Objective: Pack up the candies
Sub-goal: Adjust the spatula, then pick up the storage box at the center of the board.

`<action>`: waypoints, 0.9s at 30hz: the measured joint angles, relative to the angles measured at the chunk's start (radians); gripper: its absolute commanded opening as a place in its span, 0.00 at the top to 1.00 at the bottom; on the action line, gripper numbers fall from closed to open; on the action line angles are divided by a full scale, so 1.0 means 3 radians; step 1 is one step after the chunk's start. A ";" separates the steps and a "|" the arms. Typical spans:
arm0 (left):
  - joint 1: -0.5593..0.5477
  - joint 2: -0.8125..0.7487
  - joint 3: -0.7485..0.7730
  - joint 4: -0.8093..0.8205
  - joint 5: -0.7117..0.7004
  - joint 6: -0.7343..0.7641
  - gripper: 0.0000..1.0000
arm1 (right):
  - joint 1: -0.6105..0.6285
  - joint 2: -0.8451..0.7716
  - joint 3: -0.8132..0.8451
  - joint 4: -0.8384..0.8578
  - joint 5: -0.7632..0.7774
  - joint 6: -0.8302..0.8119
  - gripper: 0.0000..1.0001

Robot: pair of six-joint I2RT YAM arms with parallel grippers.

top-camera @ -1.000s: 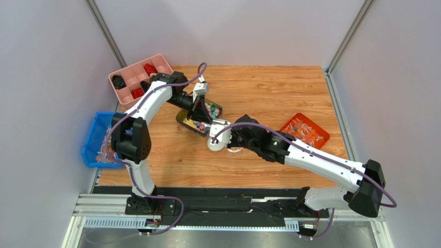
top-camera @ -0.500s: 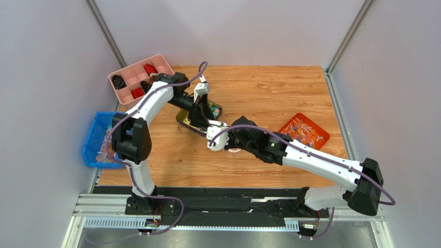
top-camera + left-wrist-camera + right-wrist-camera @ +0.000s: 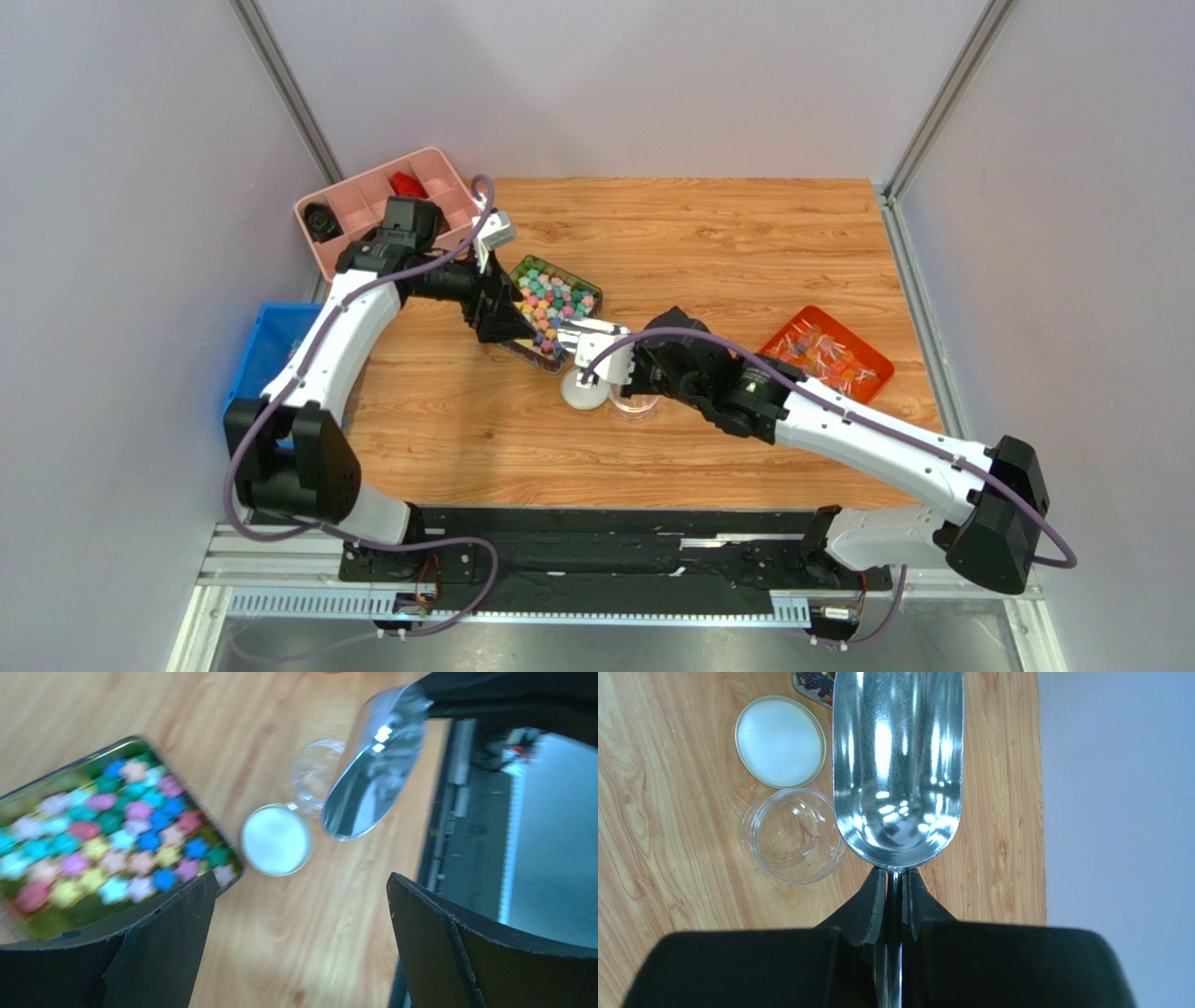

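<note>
Packing has not started. The open tin (image 3: 42,791) at the left of the left wrist view is full of the candies (image 3: 105,847), small pastel sweets in pink, green, yellow and blue, lying in one packed layer. In the overhead view the tin sits left of centre on the wooden table (image 3: 701,238).

The clear jar (image 3: 793,834) at centre left of the right wrist view stands empty, and its white lid (image 3: 780,740) lies flat just beside it, towards the tin. The right gripper (image 3: 896,889) is clamped tight on the handle of a metal scoop (image 3: 899,770). The scoop's bowl is bare and shiny and hangs over the table just beside the jar.

The left gripper (image 3: 298,889) holds nothing. Its jaws are spread wide above the table, with the tin's near corner at one side and the lid and jar ahead.

By these frames every step is left: filling the scoop from the tin, tipping it into the jar, and closing the lid.

No brand or label can be read. The tin's outer wall carries a coloured print, seen at the top edge of the right wrist view, too cropped to make out. An orange tray (image 3: 856,340) of wrapped sweets lies at right of centre overhead.
</note>
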 measured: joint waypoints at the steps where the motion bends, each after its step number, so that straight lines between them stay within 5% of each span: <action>1: -0.0003 -0.0128 -0.0095 0.0191 -0.0177 -0.0137 0.01 | -0.0055 -0.0014 -0.0001 0.0000 -0.0019 0.0006 1.00; 7: -0.0024 -0.0298 -0.0240 0.1012 -0.1087 -0.0571 0.01 | -0.0328 -0.0061 0.0000 -0.0001 -0.0137 0.0114 1.00; 14: -0.0023 0.0286 -0.0242 0.1658 -0.1942 -0.0777 0.04 | -0.0533 -0.0061 -0.0001 0.0052 -0.0079 0.0235 1.00; 27: -0.0032 0.1261 0.0416 0.1947 -0.2626 -0.0797 0.18 | -0.0814 -0.0140 -0.0099 0.0189 -0.0017 0.0324 1.00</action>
